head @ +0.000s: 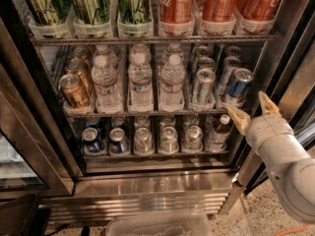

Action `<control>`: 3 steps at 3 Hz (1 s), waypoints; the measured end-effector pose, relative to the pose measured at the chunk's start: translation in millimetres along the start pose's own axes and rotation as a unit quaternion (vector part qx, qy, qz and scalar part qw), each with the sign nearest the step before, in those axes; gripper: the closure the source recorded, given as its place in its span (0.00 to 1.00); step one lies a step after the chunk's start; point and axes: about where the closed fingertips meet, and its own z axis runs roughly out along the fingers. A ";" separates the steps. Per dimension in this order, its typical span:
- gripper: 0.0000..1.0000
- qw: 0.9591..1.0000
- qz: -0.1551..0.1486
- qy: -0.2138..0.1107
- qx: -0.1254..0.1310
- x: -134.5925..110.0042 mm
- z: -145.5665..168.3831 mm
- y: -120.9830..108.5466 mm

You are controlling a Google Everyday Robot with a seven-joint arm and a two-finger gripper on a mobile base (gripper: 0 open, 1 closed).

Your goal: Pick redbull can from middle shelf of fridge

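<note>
The fridge (147, 181) stands open with three wire racks in view. On the middle shelf (147, 113) the redbull can (238, 86), slim with blue and silver panels, stands at the front of the rightmost lane. A mostly silver slim can (202, 86) stands in the lane to its left. My gripper (253, 111) is at the right, just below and right of the redbull can, at the shelf's front edge. Its two tan fingers (238, 118) are spread apart and hold nothing.
Water bottles (140, 82) and gold cans (74, 90) fill the middle shelf's left lanes. Big green cans (91, 4) and red cans (174, 4) stand on the rack above. Short cans (142, 140) and a small bottle (216, 132) are below. The fridge's right door frame (290, 58) is close beside my arm.
</note>
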 end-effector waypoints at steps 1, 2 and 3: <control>0.31 1.000 0.001 -0.003 0.013 4.2 7.1 -1.3; 0.31 1.000 0.013 -0.006 0.021 5.9 16.0 0.1; 0.31 0.999 0.027 -0.010 0.022 5.1 22.7 5.3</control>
